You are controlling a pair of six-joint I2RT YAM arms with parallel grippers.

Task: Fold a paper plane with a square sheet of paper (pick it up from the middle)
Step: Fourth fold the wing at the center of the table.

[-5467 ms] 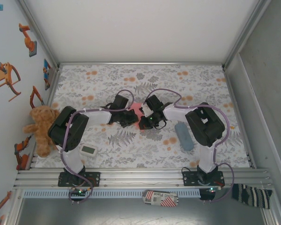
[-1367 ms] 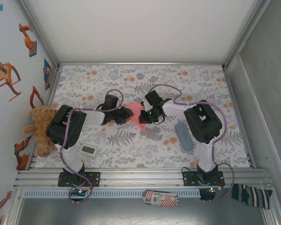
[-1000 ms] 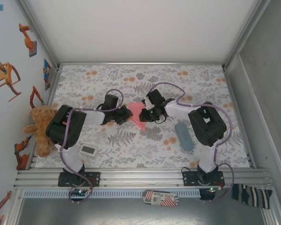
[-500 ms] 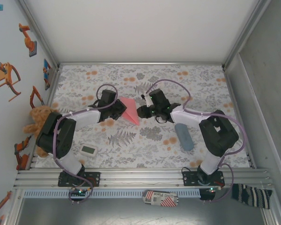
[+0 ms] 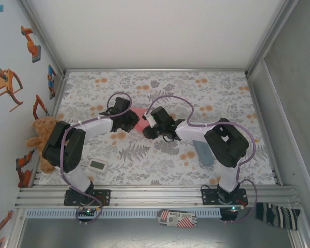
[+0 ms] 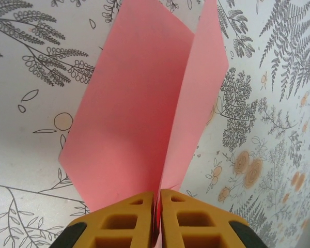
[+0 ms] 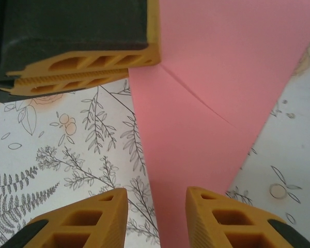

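The square sheet of paper [image 6: 139,103] is salmon pink and folded into a pointed wedge with a centre crease, its two flaps spread. My left gripper [image 6: 157,194] is shut on the crease at the wedge's near end. From above, the paper [image 5: 140,114] shows as a small pink patch between the two wrists at mid table, with my left gripper [image 5: 131,122] on its left. My right gripper [image 7: 155,191] stands open, and the paper's narrow end [image 7: 196,139] runs down between its fingers without being pinched. The left gripper's fingers [image 7: 88,67] show at that view's top left. My right gripper [image 5: 148,130] sits just right of the paper.
A grey-blue oblong pouch [image 5: 202,150] lies right of centre, partly under the right arm. A small white device [image 5: 98,165] lies near the left base. A teddy bear [image 5: 44,139] sits at the left edge. The floral cloth [image 5: 196,88] covers the table.
The paper has moved left and a little farther away with my left gripper. My right gripper has swung left and a little farther away, to the paper's narrow end.
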